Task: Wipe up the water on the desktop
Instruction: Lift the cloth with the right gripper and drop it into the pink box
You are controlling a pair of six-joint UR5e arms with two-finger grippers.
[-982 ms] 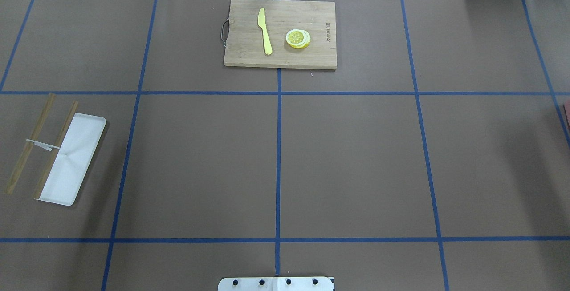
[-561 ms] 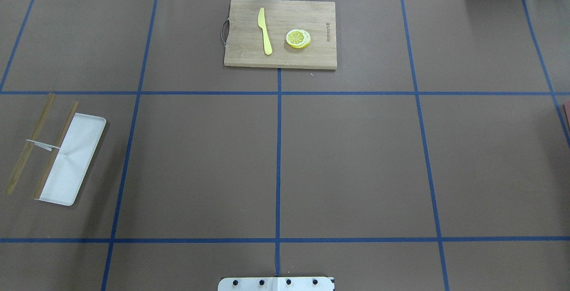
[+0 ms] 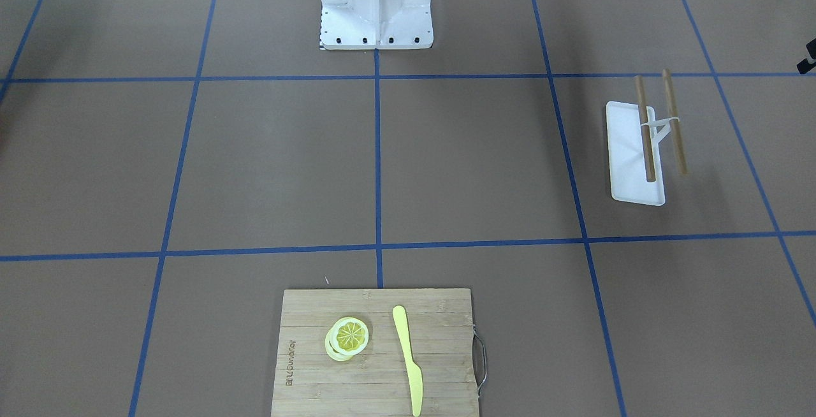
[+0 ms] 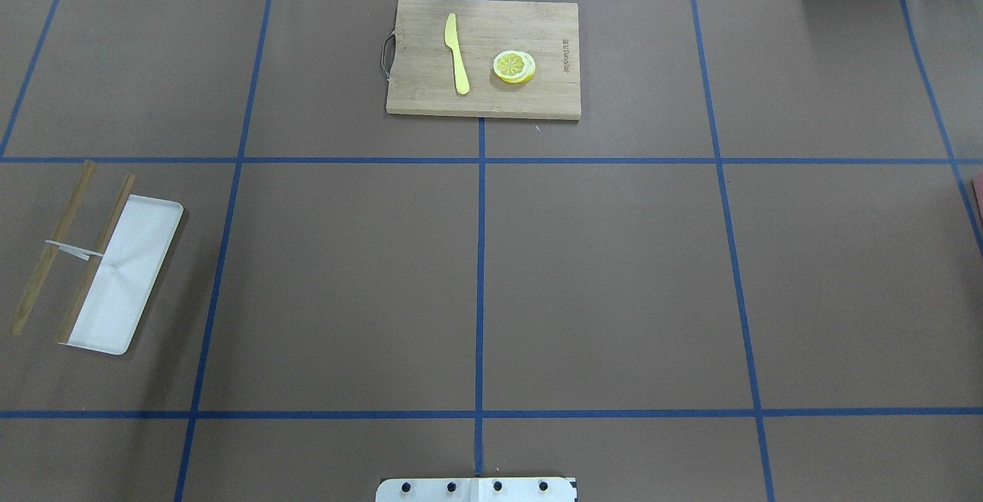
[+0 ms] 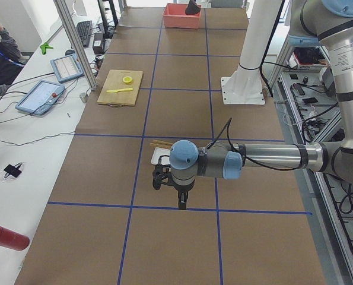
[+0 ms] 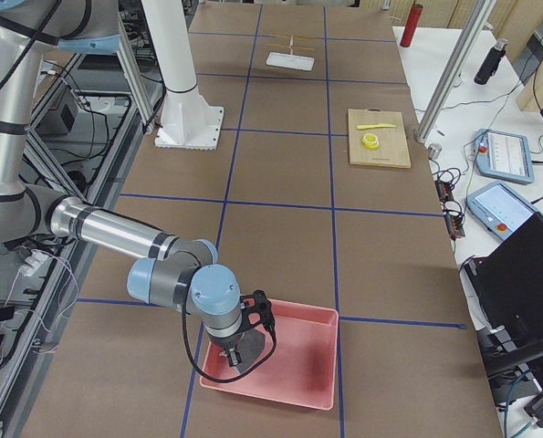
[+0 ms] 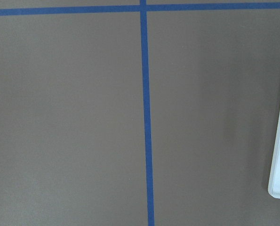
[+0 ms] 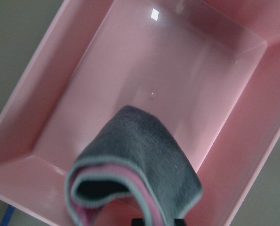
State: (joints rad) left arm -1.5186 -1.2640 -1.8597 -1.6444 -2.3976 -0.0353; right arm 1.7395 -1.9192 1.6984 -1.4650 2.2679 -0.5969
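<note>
The brown desktop (image 4: 614, 279) with its blue tape grid shows no water that I can make out. My right gripper (image 6: 234, 354) hangs over a pink tray (image 6: 289, 347) at the table's right end. In the right wrist view a folded grey cloth with a pink inner side (image 8: 140, 174) hangs from the gripper (image 8: 157, 221) above the tray floor (image 8: 177, 70). My left gripper (image 5: 182, 205) points down over the desktop near a white tray (image 5: 161, 155); I cannot tell whether it is open or shut. No fingers show in the left wrist view.
The white tray (image 4: 127, 272) with two joined chopsticks (image 4: 54, 245) lies at the left. A bamboo cutting board (image 4: 484, 57) with a yellow knife (image 4: 457, 53) and lemon slices (image 4: 513, 66) sits at the far middle. The robot's base (image 3: 376, 2) stands at the near edge.
</note>
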